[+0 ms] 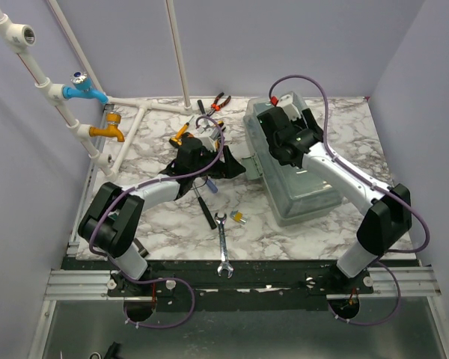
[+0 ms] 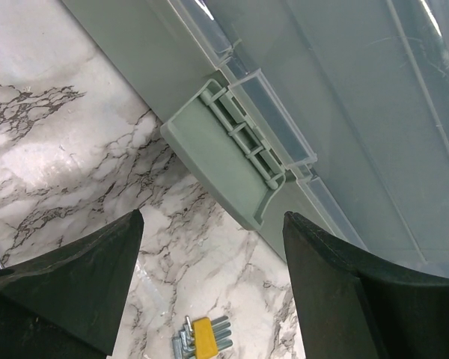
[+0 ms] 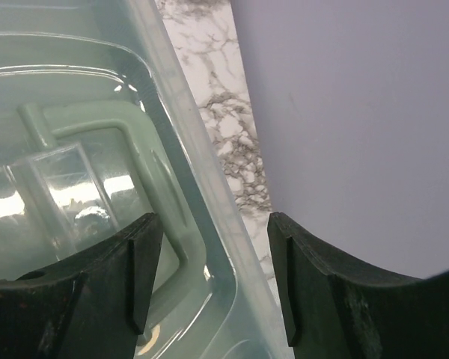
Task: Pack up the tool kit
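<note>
The tool kit's grey-green toolbox [image 1: 303, 187] lies on the marble table with its translucent lid [image 3: 97, 90] down. Its side latch [image 2: 232, 161] hangs out toward the left. My left gripper [image 2: 213, 247] stands open just short of that latch, nothing between its fingers; in the top view this left gripper [image 1: 236, 166] is beside the box's left wall. My right gripper [image 3: 213, 254] is open astride the lid's rim at the far end, the box's handle [image 3: 135, 142] showing through the lid. From above, the right gripper [image 1: 278, 120] hovers over the box.
Orange-handled pliers [image 1: 218, 101] lie at the back of the table. A yellow hex key set [image 2: 202, 340] lies near the box's front left, a black-handled tool [image 1: 206, 211] beside it, and a wrench [image 1: 223, 250] at the near edge. White pipes with taps [image 1: 82, 93] stand at the left.
</note>
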{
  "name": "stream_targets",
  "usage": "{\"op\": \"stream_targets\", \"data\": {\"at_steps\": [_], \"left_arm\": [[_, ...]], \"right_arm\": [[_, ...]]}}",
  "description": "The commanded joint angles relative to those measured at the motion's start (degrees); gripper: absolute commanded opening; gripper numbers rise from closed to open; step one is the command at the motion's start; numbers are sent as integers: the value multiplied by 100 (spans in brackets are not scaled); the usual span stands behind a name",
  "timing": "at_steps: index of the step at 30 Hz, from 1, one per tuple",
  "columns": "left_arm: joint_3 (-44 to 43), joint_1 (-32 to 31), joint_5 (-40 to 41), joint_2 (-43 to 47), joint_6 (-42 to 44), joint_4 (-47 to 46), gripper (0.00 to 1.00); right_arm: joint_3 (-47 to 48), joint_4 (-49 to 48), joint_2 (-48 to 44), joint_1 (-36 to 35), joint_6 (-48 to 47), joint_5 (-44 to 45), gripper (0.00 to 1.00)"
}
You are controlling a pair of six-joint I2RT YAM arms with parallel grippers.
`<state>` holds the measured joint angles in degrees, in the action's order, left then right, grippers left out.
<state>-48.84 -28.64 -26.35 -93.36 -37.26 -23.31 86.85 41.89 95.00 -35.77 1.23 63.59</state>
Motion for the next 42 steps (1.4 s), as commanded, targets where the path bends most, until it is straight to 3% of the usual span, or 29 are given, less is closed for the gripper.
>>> {"op": "stream_targets", "data": {"at_steps": [1, 8, 10, 12, 13, 16, 20, 27, 35, 38, 42], "left_arm": [[76, -26, 97, 215, 113, 46, 77], [59, -27, 86, 216, 130, 72, 77], [50, -27, 79, 247, 141, 94, 77], [14, -27, 76, 330, 164, 184, 77], [-10, -27, 77, 397, 178, 275, 77], [-126, -76, 263, 724, 211, 610, 77], [-306, -303, 707, 1180, 105, 1138, 77], [-1547, -937, 1566, 1422, 253, 2560, 82], [-2802, -1269, 1809, 887, 164, 3149, 83], [-2938, -1284, 1990, 827, 160, 3185, 83], [-2949, -1287, 2351, 854, 193, 3184, 83]], "right_arm": [[-631, -2047, -632, -305, -1716, 493, 66], [-400, -2280, -661, -518, -2175, 244, 70], [116, -1230, -656, -480, -1293, -704, 71], [697, -439, -726, -253, -339, -2225, 71], [815, -309, -806, -101, -181, -2834, 72], [970, -88, -972, 246, 280, -3574, 79], [980, 274, -1021, 1245, 900, -5165, 79], [-225, -142, -1811, 2044, 2081, -5635, 100], [-511, -144, -1892, 2372, 3088, -6317, 97], [-507, -141, -1835, 2391, 3465, -6656, 97], [-284, 284, -1574, 2392, 3813, -6406, 90]]}}
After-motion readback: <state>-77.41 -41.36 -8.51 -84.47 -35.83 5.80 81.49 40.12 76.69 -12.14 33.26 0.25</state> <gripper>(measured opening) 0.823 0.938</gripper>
